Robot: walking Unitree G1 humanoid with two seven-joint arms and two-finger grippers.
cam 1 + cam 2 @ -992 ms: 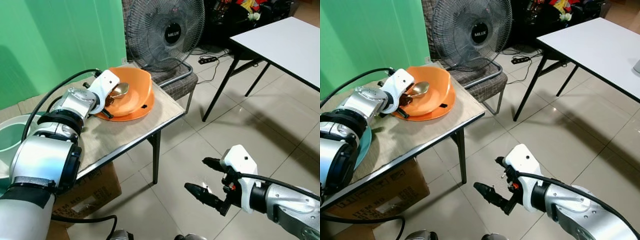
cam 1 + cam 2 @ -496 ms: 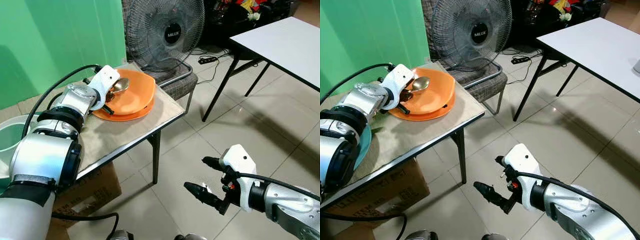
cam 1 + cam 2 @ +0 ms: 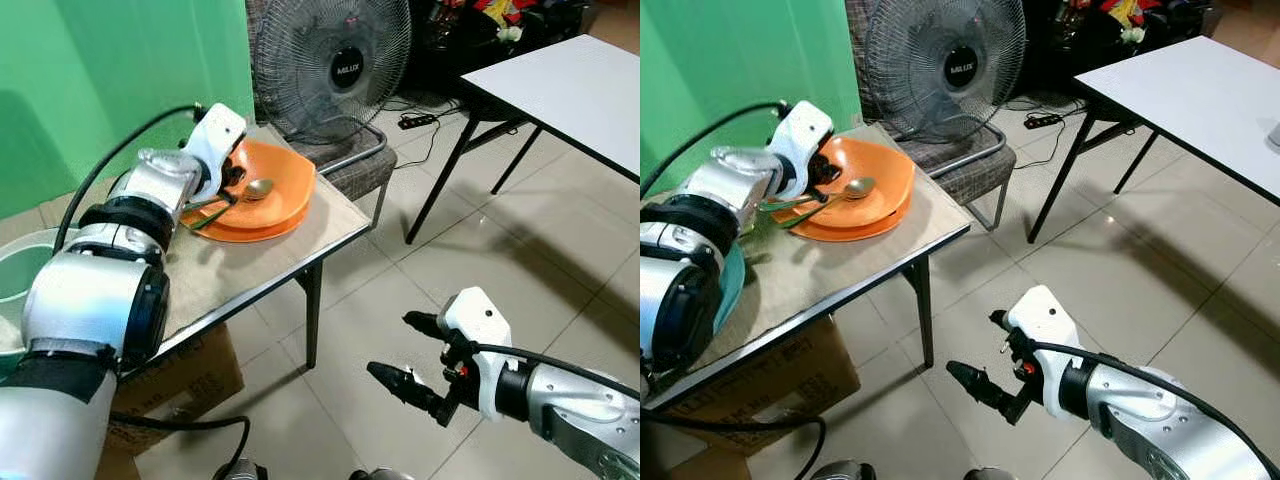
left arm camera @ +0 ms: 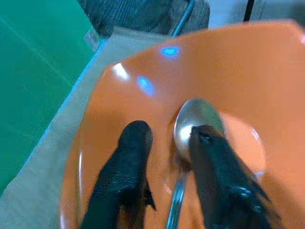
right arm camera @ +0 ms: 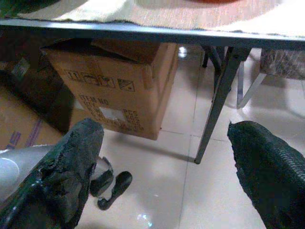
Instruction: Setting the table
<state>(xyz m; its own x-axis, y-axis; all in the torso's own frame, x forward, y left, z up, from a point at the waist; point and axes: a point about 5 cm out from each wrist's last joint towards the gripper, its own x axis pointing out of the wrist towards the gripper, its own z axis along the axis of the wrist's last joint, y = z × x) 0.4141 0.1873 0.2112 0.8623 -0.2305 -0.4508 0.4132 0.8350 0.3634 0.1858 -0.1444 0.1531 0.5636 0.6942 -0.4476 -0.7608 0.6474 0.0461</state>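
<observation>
At the far left edge, pale green dishes are sitting on the beige-topped low table (image 3: 250, 270), with a brown cardboard box (image 3: 185, 385) standing on the floor beneath it. The left gripper (image 4: 167, 138) is reaching over the orange plastic bowl (image 3: 275, 195), which is resting on an orange plate near the table's far corner; its black fingers (image 4: 131, 143) are standing slightly apart, straddling the neck of a silver metal spoon (image 3: 255, 188) lying in the bowl, and whether they are pinching it cannot be told. Behind the bowl a grey standing fan (image 3: 335, 65) is facing forward. The right gripper (image 3: 420, 355) is hanging over the tiled floor, fingers spread wide. A white table (image 3: 570, 85) is standing at the far right.
</observation>
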